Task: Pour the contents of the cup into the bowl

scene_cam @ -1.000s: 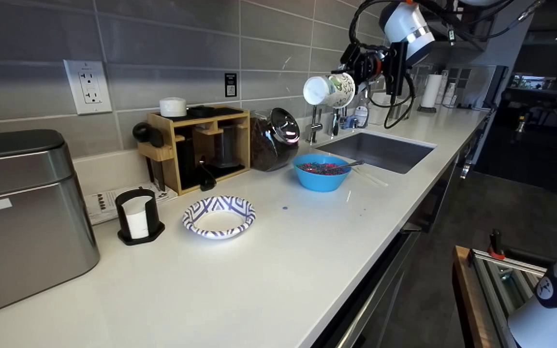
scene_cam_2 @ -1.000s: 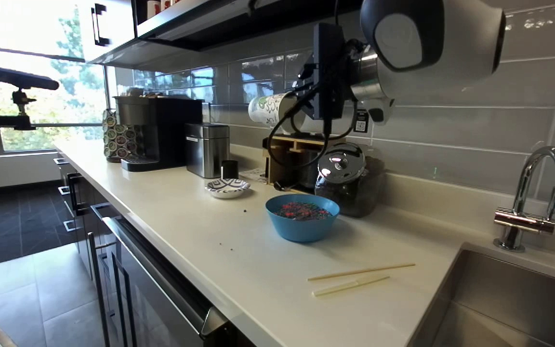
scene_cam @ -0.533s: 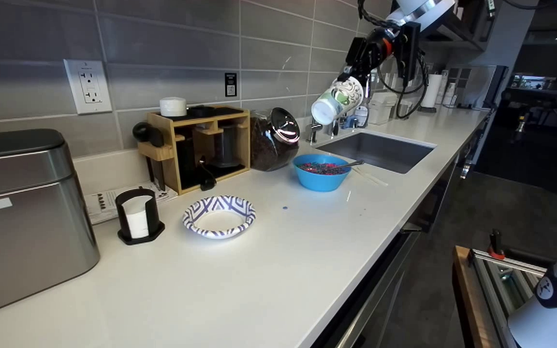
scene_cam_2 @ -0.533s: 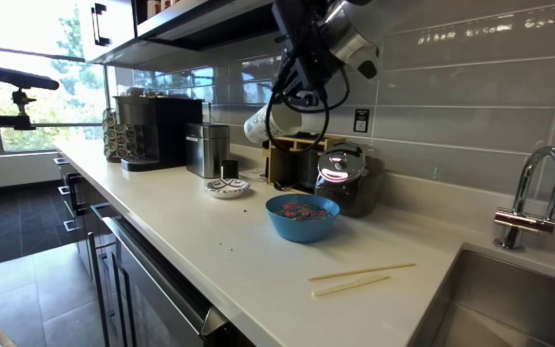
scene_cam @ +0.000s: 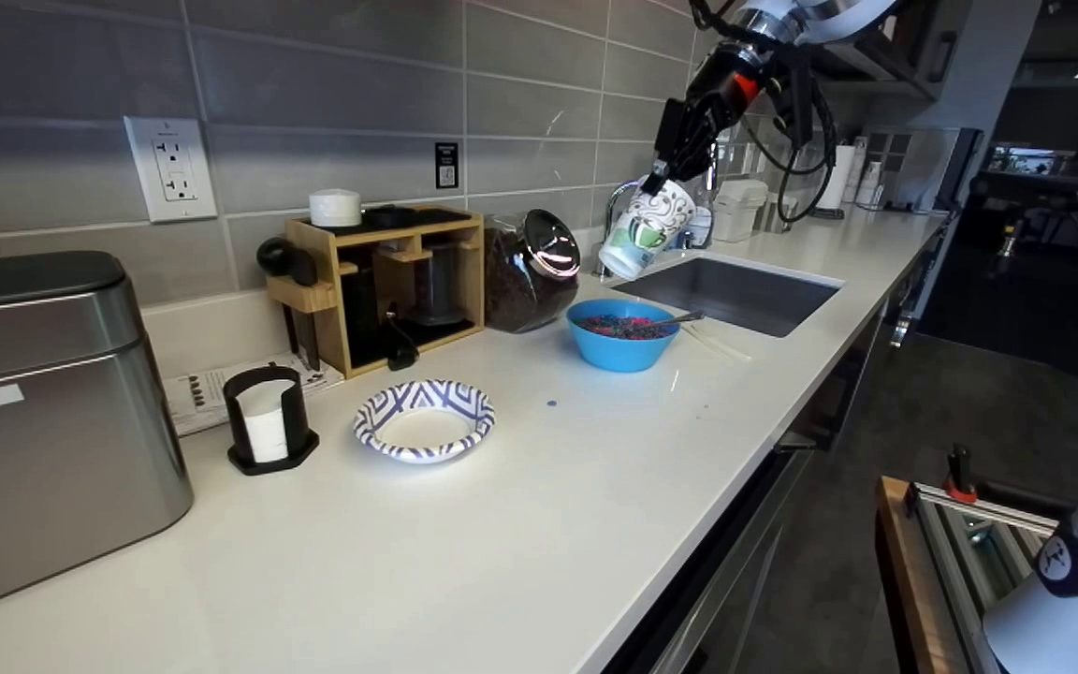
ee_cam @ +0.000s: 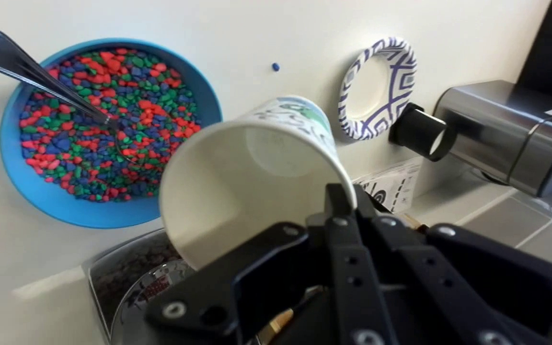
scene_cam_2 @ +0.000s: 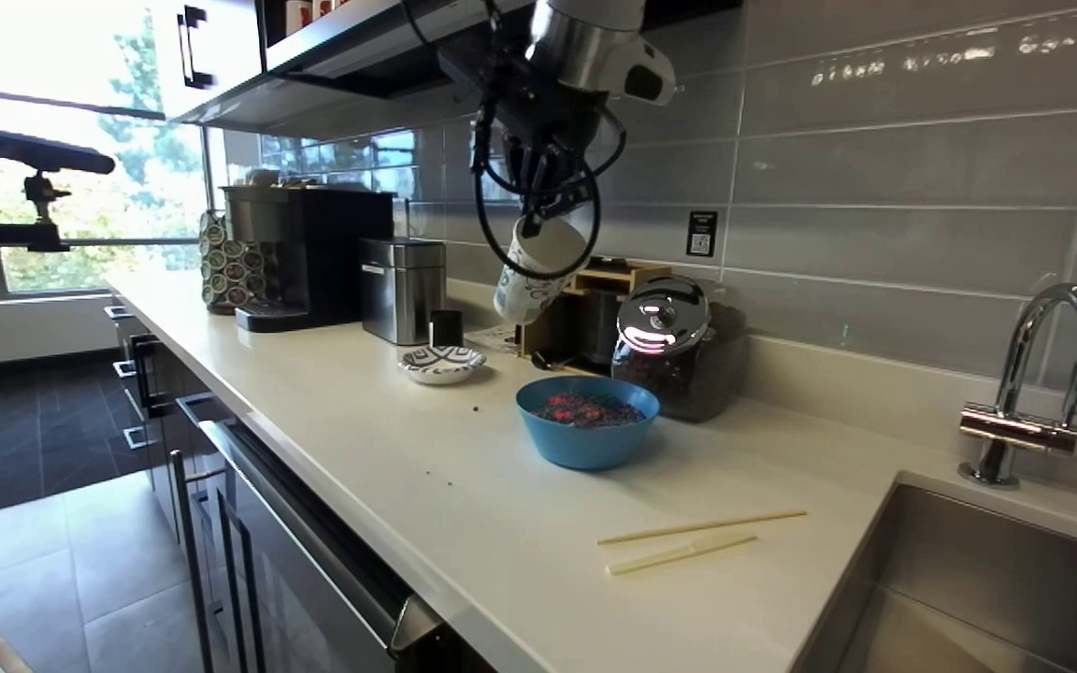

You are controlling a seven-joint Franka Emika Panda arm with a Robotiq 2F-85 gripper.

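Note:
The cup [scene_cam: 644,234] is a white paper cup with a green and scroll print. It also shows in an exterior view [scene_cam_2: 527,297] and the wrist view [ee_cam: 223,191]. My gripper [ee_cam: 344,199] is shut on its rim, one finger inside and one outside. The cup hangs tilted in the air, base down and to the side, mouth facing up towards my wrist. Its inside is pale and I see nothing in it. The blue bowl [ee_cam: 84,213] stands on the counter beside and below the cup, holding red, green and blue pebbles and a spoon [ee_cam: 36,72].
A patterned dish [scene_cam: 422,451], a white cylinder in a black frame [scene_cam: 268,426], a wooden organizer [scene_cam: 408,342] and a steel bin [scene_cam: 62,449] stand on the counter. A glass jar [scene_cam: 520,281] is close behind the bowl. Thin sticks [scene_cam_2: 702,531] lie near the sink [scene_cam_2: 922,523].
The arm has rotated and lowered. The cup has swung from almost level to base-down with its mouth raised, and sits lower. The gripper keeps its hold. The bowl has not moved.

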